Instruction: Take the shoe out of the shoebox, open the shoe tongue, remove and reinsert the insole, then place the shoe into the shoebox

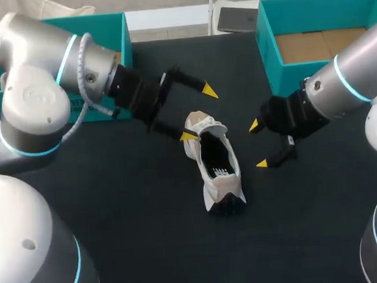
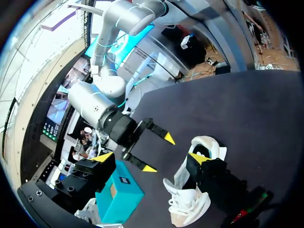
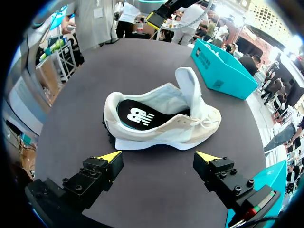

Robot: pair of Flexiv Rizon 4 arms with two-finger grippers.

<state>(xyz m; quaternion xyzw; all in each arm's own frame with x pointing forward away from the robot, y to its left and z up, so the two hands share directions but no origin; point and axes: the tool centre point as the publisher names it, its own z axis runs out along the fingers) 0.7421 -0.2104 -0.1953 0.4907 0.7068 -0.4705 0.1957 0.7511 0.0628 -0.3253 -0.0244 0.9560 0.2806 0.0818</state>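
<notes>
The dark bench [image 1: 134, 203] carries the open teal shoebox [image 1: 266, 45] at its far right, well apart from the shoe [image 1: 220, 178], which stands on its sole mid-bench with the tongue lifted. Both claws gape empty: the left claw [image 1: 198, 113] by the toe, the right claw [image 1: 258, 145] beside the shoe. The insole [image 3: 135, 114] lies flat inside, so a shallow pinch could slip or drag the shoe.

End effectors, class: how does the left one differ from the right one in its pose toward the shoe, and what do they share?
The left end effector has one fingertip at the toe end of the shoe; the right end effector stands clear of it. The left end effector points toward the toe end, the right end effector toward the shoe's long side. Both are open and hold nothing.
</notes>
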